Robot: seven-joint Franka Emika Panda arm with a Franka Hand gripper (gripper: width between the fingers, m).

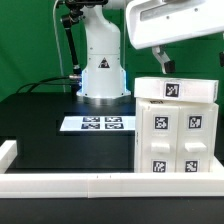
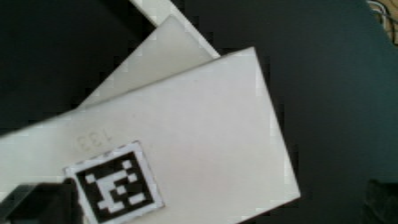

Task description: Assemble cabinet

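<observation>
The cabinet is a large white box with black-and-white tags on its front. It stands on the black table at the exterior view's right. A flat white top piece with one tag lies across it. My gripper hangs just above that top piece, holding nothing. In the wrist view the white top surface and one tag fill about half the picture. A dark fingertip shows at one lower corner and another at the opposite corner, wide apart.
The marker board lies flat on the table in front of the arm's white base. A low white rim runs along the table's front edge and left side.
</observation>
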